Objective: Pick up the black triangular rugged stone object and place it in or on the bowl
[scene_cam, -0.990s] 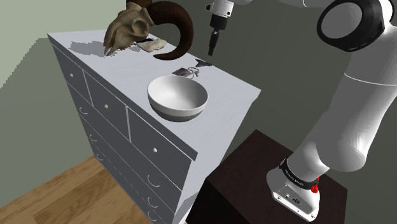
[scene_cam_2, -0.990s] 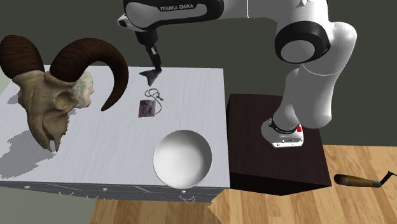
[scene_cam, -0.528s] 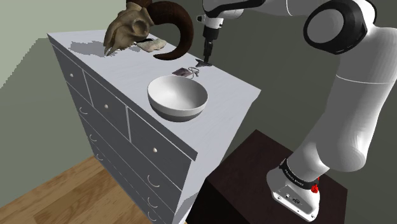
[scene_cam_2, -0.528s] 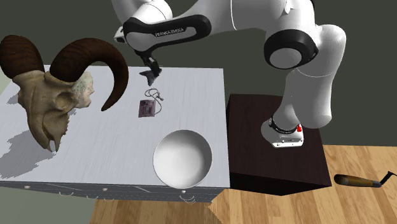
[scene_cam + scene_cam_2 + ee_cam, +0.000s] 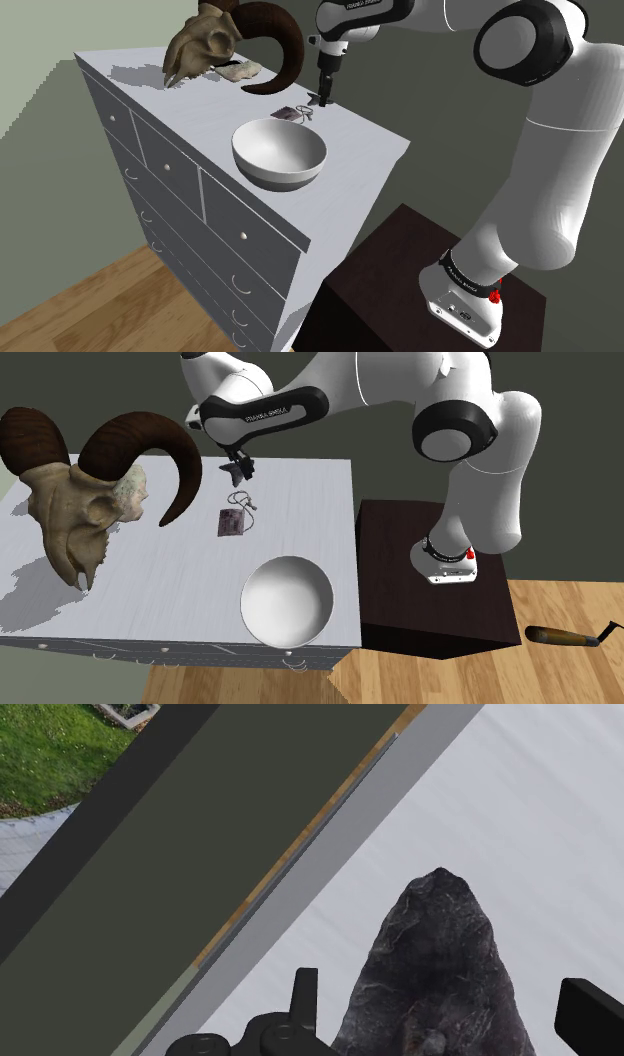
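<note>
The black rugged triangular stone (image 5: 440,974) lies near the back edge of the white dresser top (image 5: 300,502), seen small in the shoulder view (image 5: 319,99) and the second exterior view (image 5: 236,471). My gripper (image 5: 447,999) is down over it, open, one finger (image 5: 304,992) on each side of the stone and neither pressing it. The gripper (image 5: 322,94) points straight down at the stone (image 5: 240,462). The white bowl (image 5: 245,140) stands empty near the dresser's front edge (image 5: 250,587), a good way from the stone.
A large horned ram skull (image 5: 215,40) (image 5: 80,502) lies on the dresser top. A small dark card with a key ring (image 5: 232,520) rests between stone and bowl. The dark stand (image 5: 430,592) sits beside the dresser. A tool (image 5: 565,637) lies on the wooden floor.
The gripper has come down from above the stone until its fingers straddle it, and the fingers have spread wider. The stone and the bowl have not moved.
</note>
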Controlling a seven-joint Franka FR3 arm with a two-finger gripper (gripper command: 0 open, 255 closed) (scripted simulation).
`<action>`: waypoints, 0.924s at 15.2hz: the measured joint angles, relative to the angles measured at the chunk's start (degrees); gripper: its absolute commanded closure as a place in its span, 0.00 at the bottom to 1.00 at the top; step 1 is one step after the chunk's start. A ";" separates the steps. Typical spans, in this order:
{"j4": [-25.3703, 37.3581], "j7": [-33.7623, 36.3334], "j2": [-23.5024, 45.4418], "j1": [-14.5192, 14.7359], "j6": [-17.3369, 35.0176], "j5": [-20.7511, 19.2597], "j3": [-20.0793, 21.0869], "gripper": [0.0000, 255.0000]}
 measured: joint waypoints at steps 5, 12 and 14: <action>-0.03 -0.01 -0.03 0.00 0.08 0.01 0.00 1.00; -0.01 -0.01 0.02 -0.02 0.07 0.00 -0.02 1.00; -0.03 0.00 0.01 -0.02 0.08 0.00 -0.02 1.00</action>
